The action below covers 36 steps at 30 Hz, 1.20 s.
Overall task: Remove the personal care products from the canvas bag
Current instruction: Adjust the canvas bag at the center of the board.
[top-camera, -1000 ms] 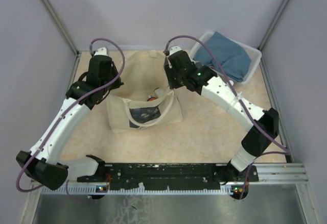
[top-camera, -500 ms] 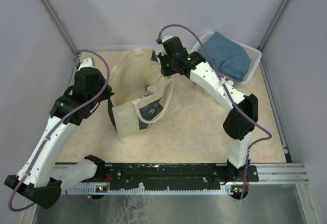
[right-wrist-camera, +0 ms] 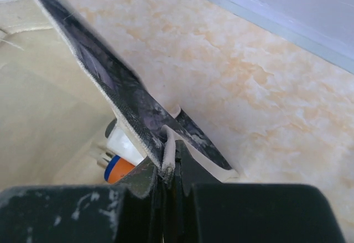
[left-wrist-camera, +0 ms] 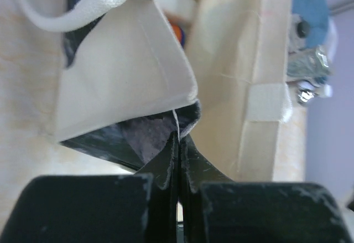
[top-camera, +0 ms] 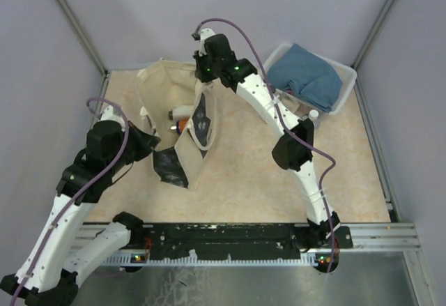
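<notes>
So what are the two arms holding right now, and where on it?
Both hold the canvas bag. Left jaws pinch a cloth edge at its near left; right jaws pinch the rim of its dark printed side.

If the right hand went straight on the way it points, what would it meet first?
The canvas bag: the right hand is shut on its printed wall, so it would push that cloth ahead. Depth beyond is unclear.

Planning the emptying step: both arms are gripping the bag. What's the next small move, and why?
Probably raise the left-held corner so the bottles slide toward the mouth. Both jaws are shut on the canvas bag fabric, and the bottles lie loose inside, none grasped.
</notes>
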### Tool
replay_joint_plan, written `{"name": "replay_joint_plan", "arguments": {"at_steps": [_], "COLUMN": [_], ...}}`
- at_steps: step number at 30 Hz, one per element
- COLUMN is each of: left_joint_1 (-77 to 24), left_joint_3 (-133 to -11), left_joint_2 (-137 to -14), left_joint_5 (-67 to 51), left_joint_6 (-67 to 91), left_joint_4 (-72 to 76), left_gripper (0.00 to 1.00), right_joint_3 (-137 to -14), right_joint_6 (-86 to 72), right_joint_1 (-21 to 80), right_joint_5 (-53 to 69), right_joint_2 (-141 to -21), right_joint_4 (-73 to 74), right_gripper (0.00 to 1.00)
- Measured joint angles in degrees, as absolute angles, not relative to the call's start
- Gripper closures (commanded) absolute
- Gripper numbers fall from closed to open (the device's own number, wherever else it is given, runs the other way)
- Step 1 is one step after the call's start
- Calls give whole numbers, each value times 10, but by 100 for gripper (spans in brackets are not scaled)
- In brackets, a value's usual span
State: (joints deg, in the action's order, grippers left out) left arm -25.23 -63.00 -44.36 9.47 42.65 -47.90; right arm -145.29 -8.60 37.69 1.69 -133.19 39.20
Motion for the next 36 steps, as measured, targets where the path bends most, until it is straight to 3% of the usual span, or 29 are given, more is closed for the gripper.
{"name": "replay_joint_plan", "arguments": {"at_steps": [4, 5, 6, 7, 8, 9, 14, 19, 26, 32, 36], "left_joint_1": [-253, -254, -256, -263, -271, -278, -331, -340, -360, -367, -367], "left_joint_3": [-551, -540, -532, -528, -527, -527, -549, -567, -580, -632, -705], "left_joint_2": [-413, -414, -418, -425, -432, -437, -458, -429, -435, -433, -437], "left_joint_5": [9, -9, -27, -42, -53, -60, -76, -91, -92, 43, 176], "left_joint_6": [472, 481, 490, 495, 497, 497, 489, 479, 457, 436, 434], "left_joint_4": [-393, -375, -358, -343, -329, -319, -289, -259, -231, -292, -368], "left_gripper": [100, 100, 95, 89, 82, 76, 65, 64, 63, 60, 51], "right_joint_3": [-1436, -1436, -1436, -1436, -1436, -1434, -1351, -1199, -1100, -1045, -1026], "right_joint_6": [-82, -76, -70, -63, -62, -51, -8, 20, 42, 58, 64], "right_joint_1": [377, 377, 377, 377, 377, 377, 383, 397, 450, 503, 517], "right_joint_5": [39, 42, 45, 46, 46, 43, 12, -12, -25, 1, 32], "right_joint_2": [-1337, -1338, -1338, -1338, -1338, -1338, -1300, -1194, -1046, -966, -956], "right_joint_4": [354, 350, 347, 343, 330, 306, 218, 177, 161, 158, 187], "right_gripper": [100, 80, 43, 22, 5, 1, 1, 1, 1, 1, 1]}}
